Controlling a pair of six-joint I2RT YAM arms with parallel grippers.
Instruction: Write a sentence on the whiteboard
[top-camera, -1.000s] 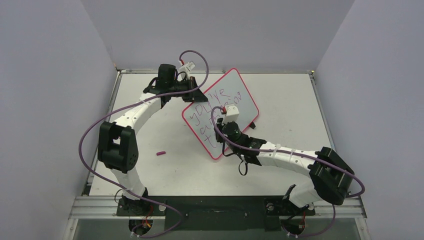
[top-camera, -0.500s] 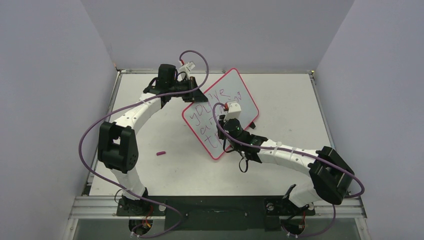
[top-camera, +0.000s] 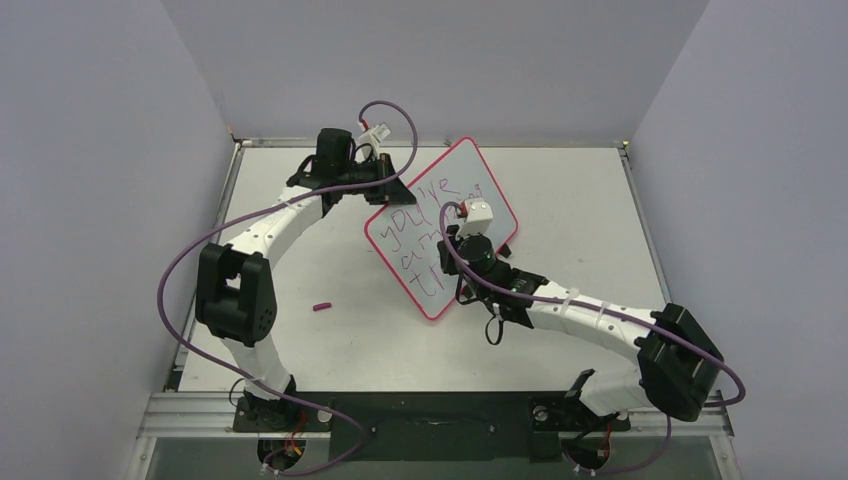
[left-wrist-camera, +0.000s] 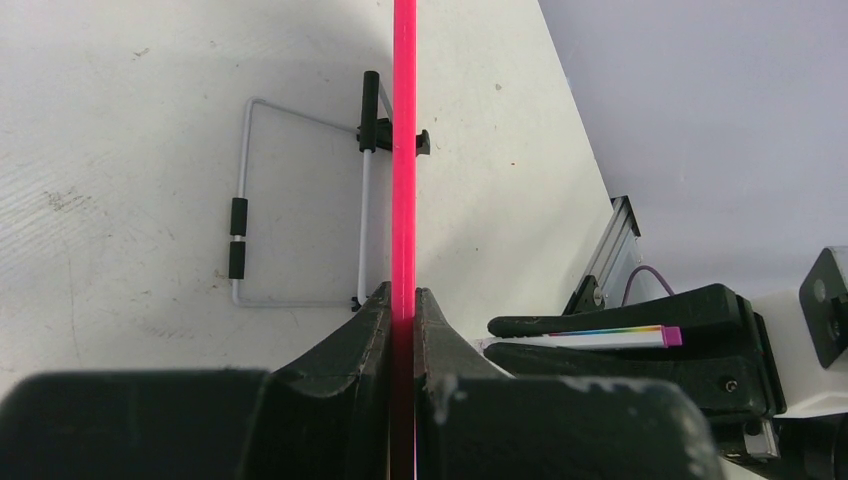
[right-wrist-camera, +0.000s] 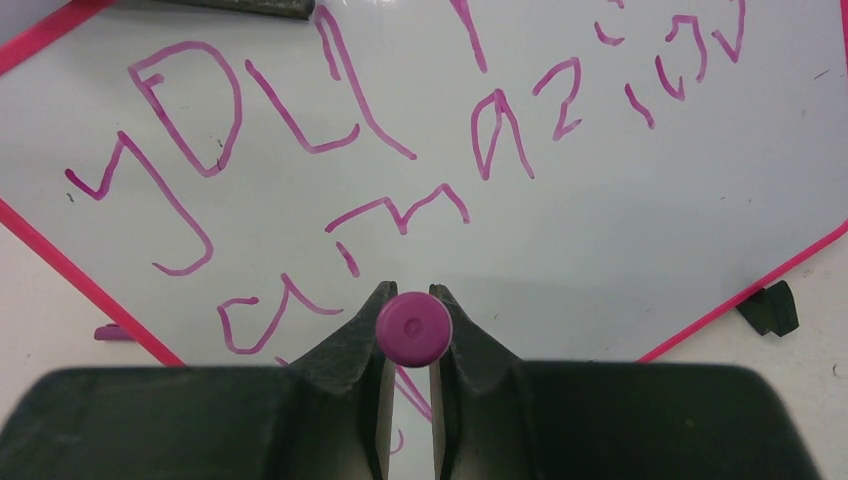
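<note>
Right wrist view: the right gripper (right-wrist-camera: 411, 294) is clamped on the marker (right-wrist-camera: 413, 328), seen end-on, its tip aimed at the whiteboard (right-wrist-camera: 620, 220) below "amazing" in the sentence (right-wrist-camera: 400, 212). Apply light, even tip pressure and short strokes (the board stands propped, so a hard push could shift it). Left wrist view: the left gripper (left-wrist-camera: 403, 296) pinches the whiteboard edge-on. Only this view shows the wire stand (left-wrist-camera: 240, 215) behind it. Top external shows the whole board, tilted at mid-table (top-camera: 330, 340) between both arms, and a small purple piece (top-camera: 322, 307) well apart.
</note>
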